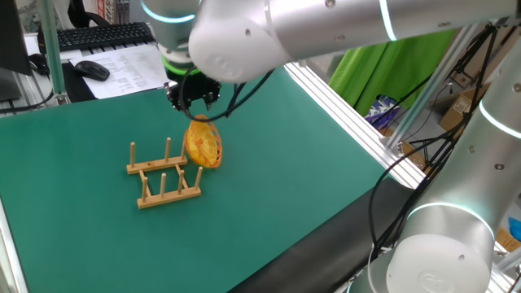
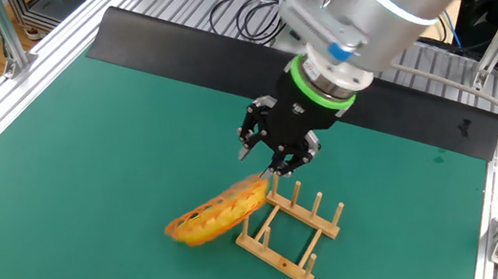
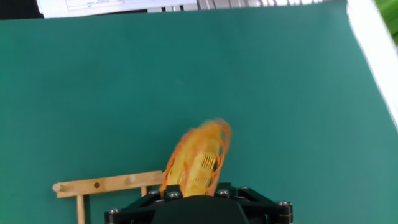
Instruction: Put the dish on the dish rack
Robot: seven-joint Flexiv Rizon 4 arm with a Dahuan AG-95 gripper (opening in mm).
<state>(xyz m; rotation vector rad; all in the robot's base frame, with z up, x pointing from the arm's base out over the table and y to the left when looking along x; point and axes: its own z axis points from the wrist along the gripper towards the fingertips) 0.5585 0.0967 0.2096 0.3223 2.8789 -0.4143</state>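
Note:
The dish (image 1: 203,144) is a yellow-orange woven wicker plate, on edge and tilted, beside the right end of the dish rack (image 1: 164,174). My gripper (image 1: 194,100) is partly open at the dish's upper rim. In the other fixed view the dish (image 2: 217,213) is to the left of the rack (image 2: 292,231), below my gripper (image 2: 274,158). The hand view shows the dish (image 3: 198,159) between my fingers, with one rack rail (image 3: 106,185) at the lower left. The rack holds nothing.
A green mat (image 1: 285,171) covers the table. A keyboard (image 1: 102,34), a mouse (image 1: 91,70) and papers lie beyond its far edge. Aluminium frame rails (image 1: 342,106) run along the right side, with cables behind them.

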